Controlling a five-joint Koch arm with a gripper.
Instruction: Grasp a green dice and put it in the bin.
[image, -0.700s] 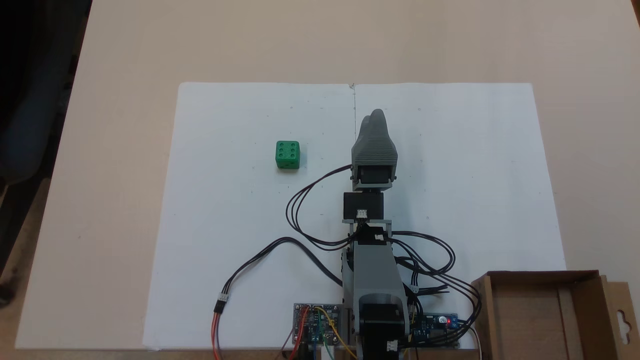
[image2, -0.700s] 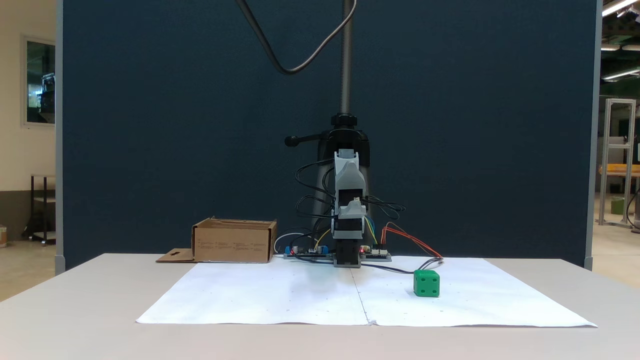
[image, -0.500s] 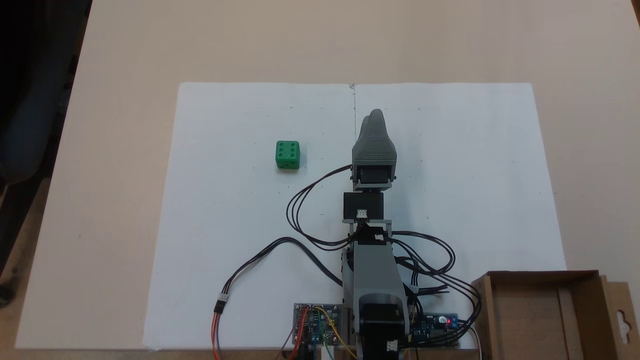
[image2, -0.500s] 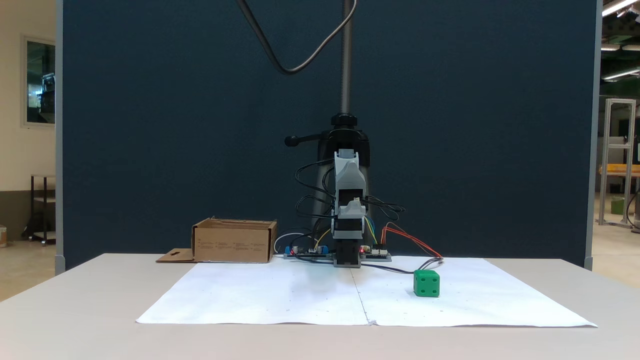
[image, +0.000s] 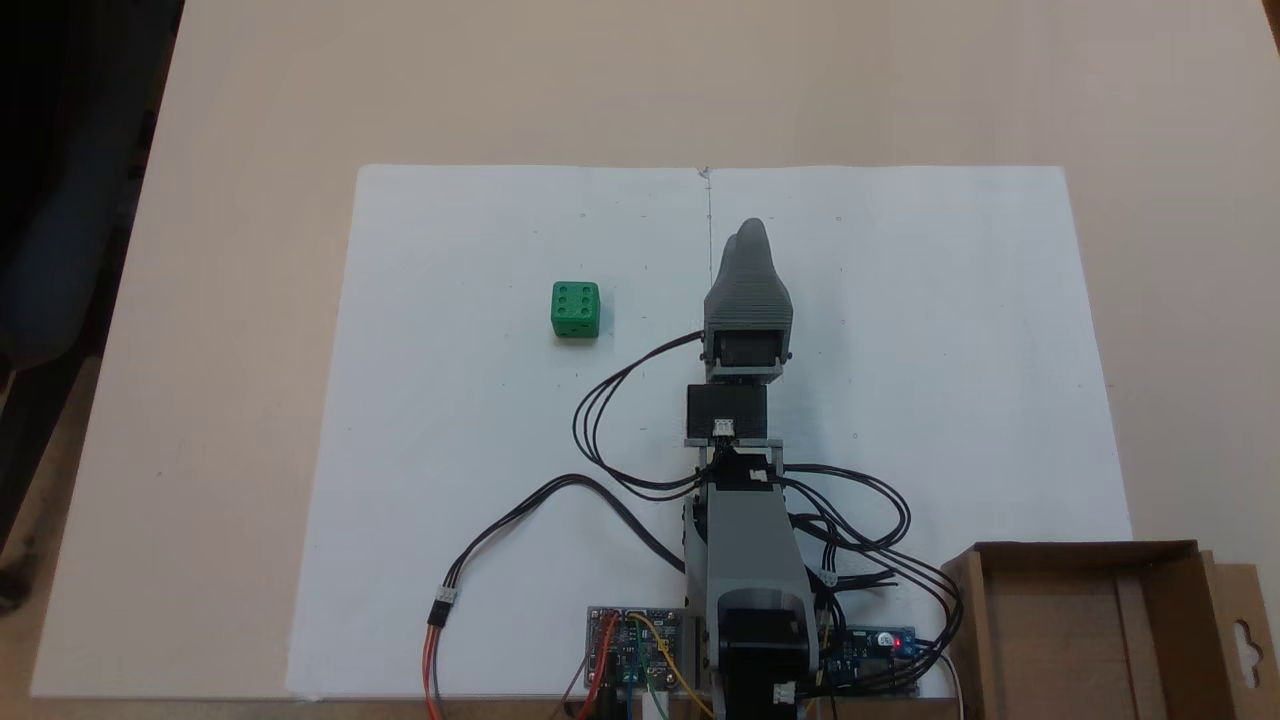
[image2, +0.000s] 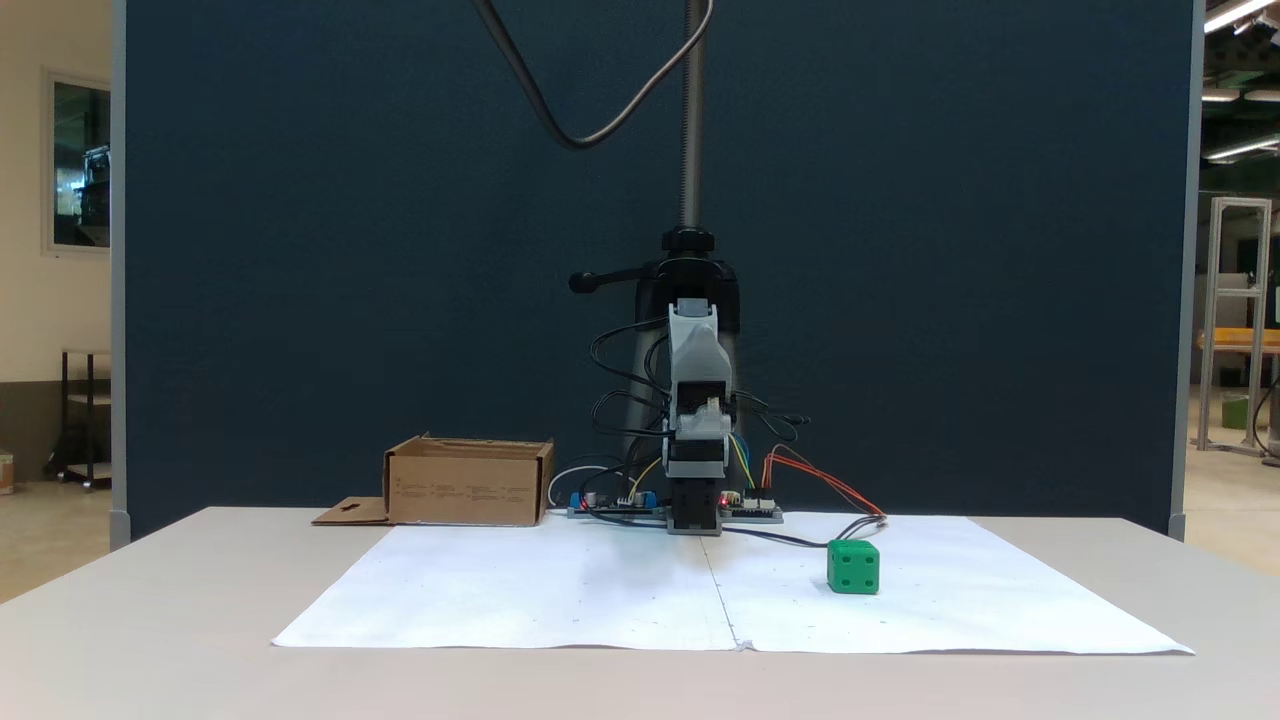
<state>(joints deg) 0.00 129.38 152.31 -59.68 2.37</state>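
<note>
Fixed views hid the grey gripper's (image: 748, 232) jaw state; brown cardboard bin (image: 1170, 571) was cropped lower right; small bright green dice (image: 575, 309) sat apart.

No words or brand names could be read. The small bright green die (image: 575, 309) showed six pips on its top face, and four pips on the face seen from the front (image2: 853, 567).

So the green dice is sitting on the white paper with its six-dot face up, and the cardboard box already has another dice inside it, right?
Not quite. The green dice does sit on the white paper with six pips up, but the cardboard box has nothing inside it: the fixed view from above shows only its bare brown floor.
</note>
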